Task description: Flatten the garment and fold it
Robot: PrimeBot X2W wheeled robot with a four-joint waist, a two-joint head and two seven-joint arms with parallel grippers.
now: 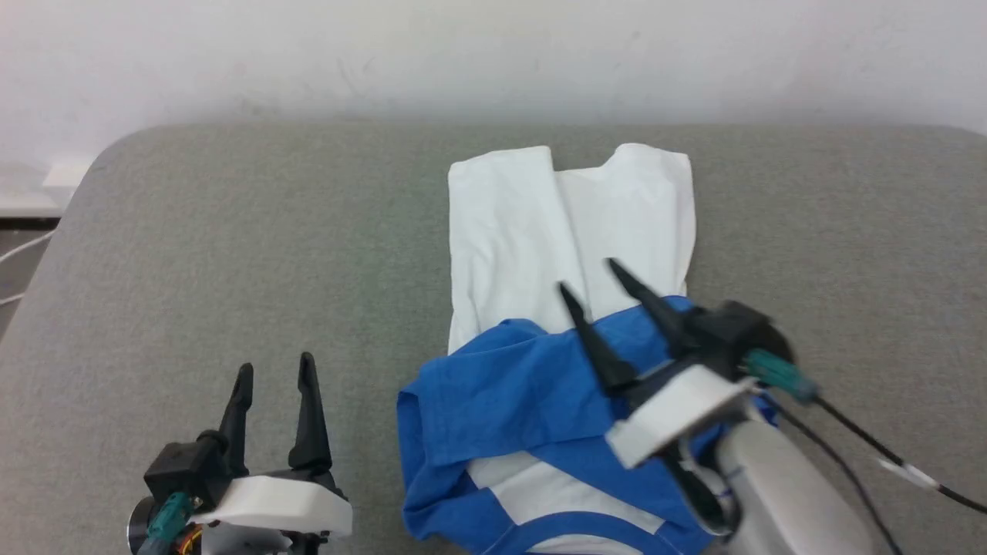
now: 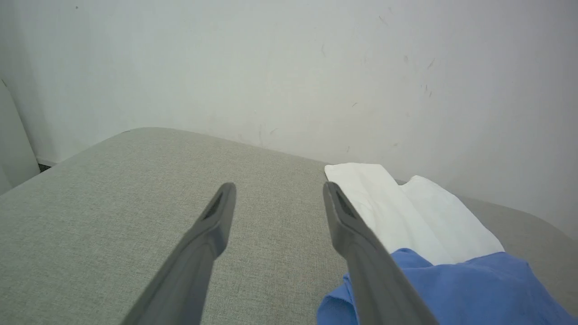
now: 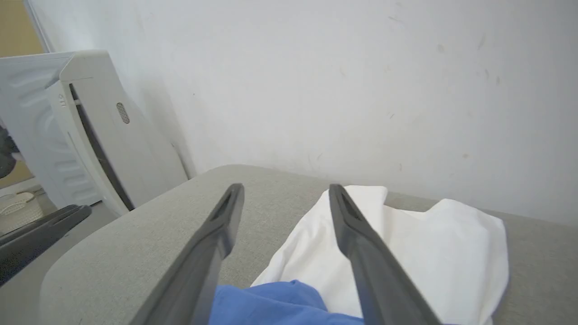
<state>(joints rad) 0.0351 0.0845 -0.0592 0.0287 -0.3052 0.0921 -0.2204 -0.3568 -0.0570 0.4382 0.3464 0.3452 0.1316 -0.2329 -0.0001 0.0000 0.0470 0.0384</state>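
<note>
Dark fingers of the right gripper (image 1: 590, 277) stand spread, pinching nothing, above the blue sleeves of the garment (image 1: 509, 223). The left gripper (image 1: 276, 364), likewise spread and empty, hovers beside it over the grey padded surface (image 1: 231, 231). The garment lies narrowed, sides folded in, sleeves bunched at the near end. Step judged: folding. Next move: smooth the sleeves, then grip one end and fold it over.

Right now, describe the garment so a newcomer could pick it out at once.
On the grey fabric-topped table by the pale wall, look right of centre. The thin cloth shirt lies there: white body folded narrow toward the wall, bright blue sleeves bunched nearest the robot. It alone combines white with bright blue.
</note>
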